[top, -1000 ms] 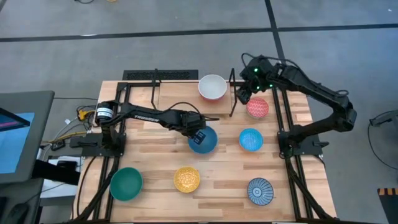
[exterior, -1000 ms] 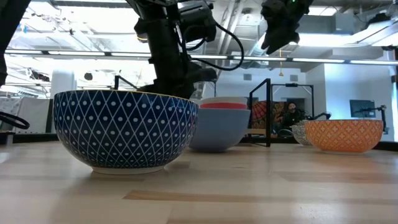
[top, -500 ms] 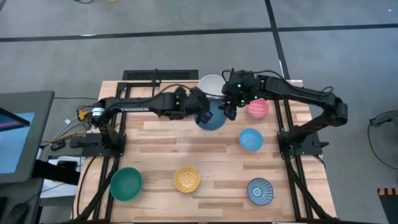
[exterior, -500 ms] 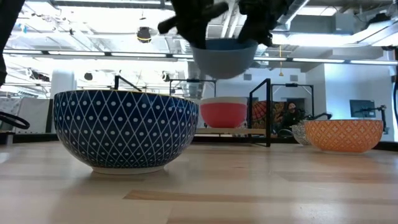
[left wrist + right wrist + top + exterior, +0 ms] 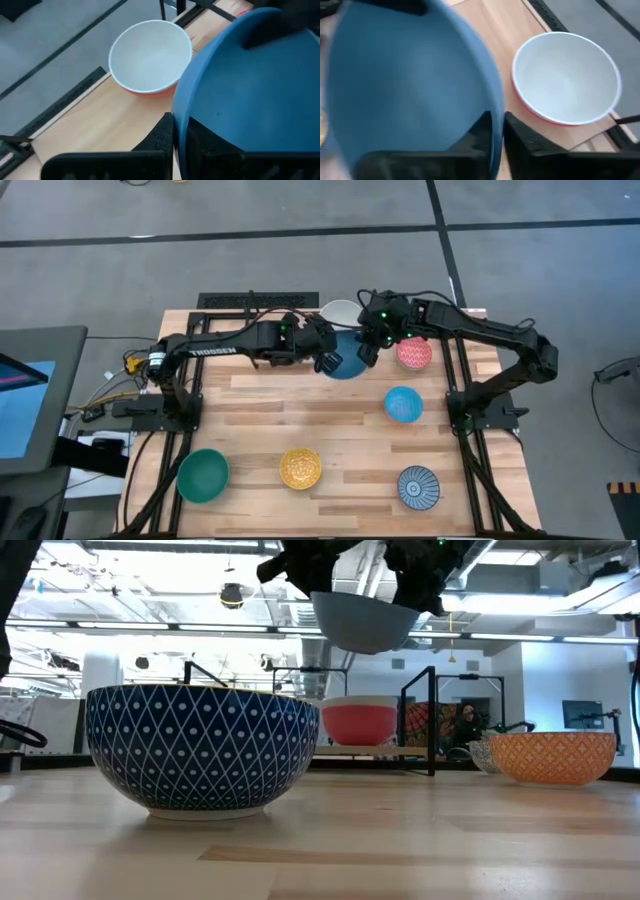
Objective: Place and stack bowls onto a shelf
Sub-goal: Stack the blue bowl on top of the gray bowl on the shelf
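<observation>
A blue bowl (image 5: 345, 363) hangs in the air over the table's far middle, tilted in the low view (image 5: 362, 622). My left gripper (image 5: 326, 362) is shut on its left rim and my right gripper (image 5: 367, 352) on its right rim. Just beyond and below it, a bowl that is white inside and red outside (image 5: 340, 316) stands upright on its base on the light-wood shelf (image 5: 280, 322), as far as I can tell. In the low view the red bowl (image 5: 360, 722) shows under the blue one. My left gripper has the blue bowl's rim (image 5: 178, 107) between its fingers, one finger inside the bowl (image 5: 210, 145) and one outside (image 5: 162, 135). It comes slanting down from the table's left. The bowl is lifted clear. My right gripper has the opposite rim (image 5: 496, 100), one finger (image 5: 479, 131) inside the bowl and one (image 5: 522, 136) outside, coming from the table's right.
A pink-red patterned bowl (image 5: 413, 354) and a light blue bowl (image 5: 403, 404) lie to the right. A teal (image 5: 203, 475), a yellow (image 5: 300, 468) and a striped bowl (image 5: 418, 486) line the near side. Black shelf legs (image 5: 372, 330) stand beside the grippers.
My left gripper has lifted the blue bowl off the table's middle and carried it toward the far edge, above the white and red bowl. My right gripper has moved toward the table's left, to the bowl's right rim. The bowl has since tipped a little.
</observation>
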{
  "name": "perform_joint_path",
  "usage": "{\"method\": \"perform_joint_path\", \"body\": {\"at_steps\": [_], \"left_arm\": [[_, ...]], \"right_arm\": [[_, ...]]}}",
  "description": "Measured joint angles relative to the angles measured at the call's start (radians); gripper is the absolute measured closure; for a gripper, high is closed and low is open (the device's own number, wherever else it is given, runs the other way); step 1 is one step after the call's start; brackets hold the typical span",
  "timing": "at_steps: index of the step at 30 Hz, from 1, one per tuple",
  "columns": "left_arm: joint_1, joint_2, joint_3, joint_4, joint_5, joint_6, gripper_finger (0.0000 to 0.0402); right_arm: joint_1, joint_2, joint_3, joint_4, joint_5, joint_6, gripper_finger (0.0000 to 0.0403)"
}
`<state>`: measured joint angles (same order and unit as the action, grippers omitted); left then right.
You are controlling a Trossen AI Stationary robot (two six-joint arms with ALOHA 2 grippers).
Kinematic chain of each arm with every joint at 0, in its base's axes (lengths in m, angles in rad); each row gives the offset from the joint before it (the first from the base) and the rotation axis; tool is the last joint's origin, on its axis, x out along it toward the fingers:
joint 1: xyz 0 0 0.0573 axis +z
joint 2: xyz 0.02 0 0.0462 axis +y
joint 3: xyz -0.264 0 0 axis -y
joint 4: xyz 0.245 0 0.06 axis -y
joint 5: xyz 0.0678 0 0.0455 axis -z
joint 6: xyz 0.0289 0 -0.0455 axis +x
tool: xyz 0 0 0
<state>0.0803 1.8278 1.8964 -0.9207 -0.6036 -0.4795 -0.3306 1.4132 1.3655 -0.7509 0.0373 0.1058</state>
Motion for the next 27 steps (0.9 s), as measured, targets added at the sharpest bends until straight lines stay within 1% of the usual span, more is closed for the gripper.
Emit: {"method": "perform_joint_path", "body": {"at_steps": [1,5,8,11,14,19,20,21,24,27], "left_arm": [[-0.001,0.0,0.002,0.004,0.007,-0.004,0.0399],[0.0,0.0,0.003,0.008,0.039,-0.008,0.038],[0.0,-0.009,0.003,-0.003,0.059,-0.008,0.035],[-0.001,-0.039,0.003,-0.03,0.068,-0.02,0.0315],[0.0,-0.082,0.004,-0.071,0.064,-0.041,0.0282],[-0.001,-0.158,0.004,-0.126,0.044,-0.055,0.0246],[-0.001,-0.173,0.003,-0.149,0.022,-0.05,0.0242],[0.0,-0.187,-0.001,-0.181,0.006,-0.051,0.0238],[0.002,-0.215,0.0,-0.185,-0.04,-0.069,0.0232],[0.0,-0.251,0.0,-0.225,-0.065,-0.095,0.0228]], "right_arm": [[-0.005,0.001,0.0,-0.001,0.003,-0.012,0.0376],[-0.03,0.002,-0.002,-0.002,-0.022,-0.027,0.0379],[-0.055,0.002,-0.002,0.004,-0.054,-0.041,0.0379],[-0.094,0.002,-0.002,0.037,-0.132,-0.052,0.0379],[-0.132,0.002,0.002,0.067,-0.179,-0.054,0.0379],[-0.18,0.021,0.068,0.081,-0.175,-0.069,0.0379],[-0.192,0.026,0.085,0.063,-0.182,-0.082,0.0379],[-0.202,0.031,0.107,0.055,-0.181,-0.091,0.0379],[-0.231,0.058,0.167,0.076,-0.182,-0.1,0.0379],[-0.242,0.089,0.202,0.067,-0.231,-0.103,0.0379]]}}
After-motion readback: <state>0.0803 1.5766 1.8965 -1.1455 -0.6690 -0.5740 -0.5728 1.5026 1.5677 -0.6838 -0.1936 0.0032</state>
